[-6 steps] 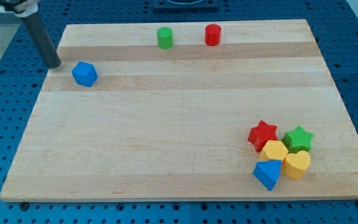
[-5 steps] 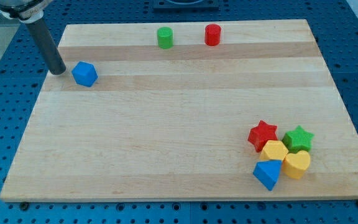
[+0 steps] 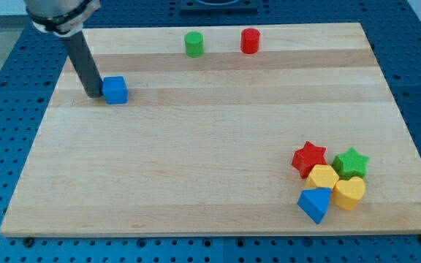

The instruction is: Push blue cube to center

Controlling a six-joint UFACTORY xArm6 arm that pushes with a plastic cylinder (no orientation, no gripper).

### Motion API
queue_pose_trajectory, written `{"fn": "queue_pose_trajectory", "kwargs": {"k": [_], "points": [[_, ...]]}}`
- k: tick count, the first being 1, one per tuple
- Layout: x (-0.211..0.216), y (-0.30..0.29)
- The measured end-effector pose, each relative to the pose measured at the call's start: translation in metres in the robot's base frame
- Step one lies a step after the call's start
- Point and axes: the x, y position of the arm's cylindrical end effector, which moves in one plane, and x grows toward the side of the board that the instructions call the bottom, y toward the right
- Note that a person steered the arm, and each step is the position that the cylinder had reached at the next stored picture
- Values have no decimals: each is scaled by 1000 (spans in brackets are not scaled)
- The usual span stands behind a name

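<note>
The blue cube [image 3: 115, 90] sits on the wooden board [image 3: 210, 139] at the view's upper left. My tip [image 3: 93, 94] is on the board, touching the cube's left side. The dark rod rises from it toward the view's top left.
A green cylinder [image 3: 194, 44] and a red cylinder [image 3: 250, 40] stand near the view's top edge. At the lower right lies a cluster: red star [image 3: 308, 158], green star [image 3: 351, 161], yellow hexagon [image 3: 322, 177], yellow heart [image 3: 350, 193], blue triangular block [image 3: 315, 204].
My tip has moved right and slightly down onto the board and met the blue cube. The cube has slid a little to the right and turned square to the view.
</note>
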Motion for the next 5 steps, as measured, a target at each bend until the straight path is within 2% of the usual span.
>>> {"fn": "queue_pose_trajectory", "kwargs": {"k": [3,5], "points": [[-9,67],[-9,140]]}}
